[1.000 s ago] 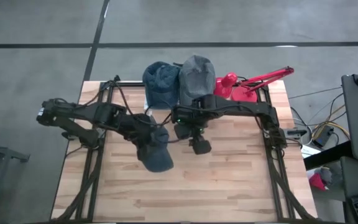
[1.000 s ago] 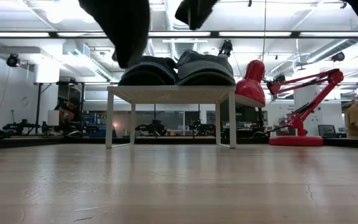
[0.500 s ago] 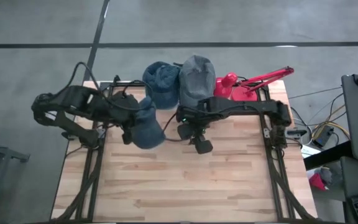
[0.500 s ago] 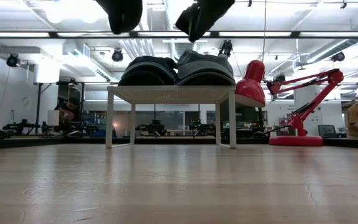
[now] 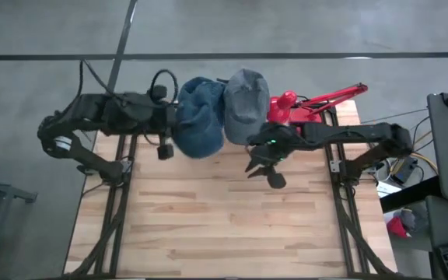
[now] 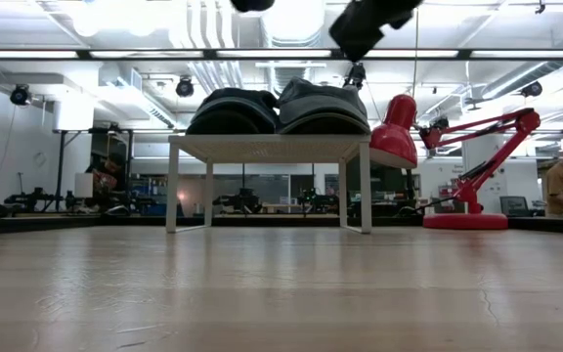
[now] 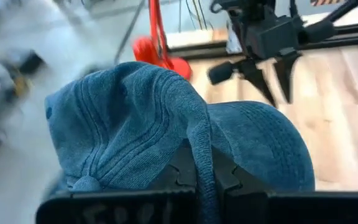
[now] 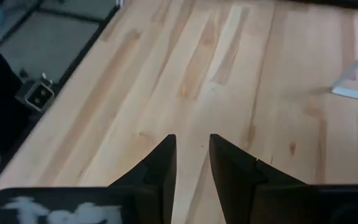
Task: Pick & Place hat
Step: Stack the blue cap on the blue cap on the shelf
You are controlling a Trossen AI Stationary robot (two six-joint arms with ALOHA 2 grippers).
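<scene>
A pale wooden table [image 5: 224, 225] carried the whole scene, its planks running across under the overhead camera. Toward the far edge stood a small white stand [image 6: 268, 147] on thin legs, resting directly on the wood. Up on its top sat two caps side by side, a blue cap [image 6: 231, 110] and a grey cap [image 6: 323, 108], touching. Just beside the stand, a red desk lamp [image 6: 467, 156] had its round base flat on the tabletop.
</scene>
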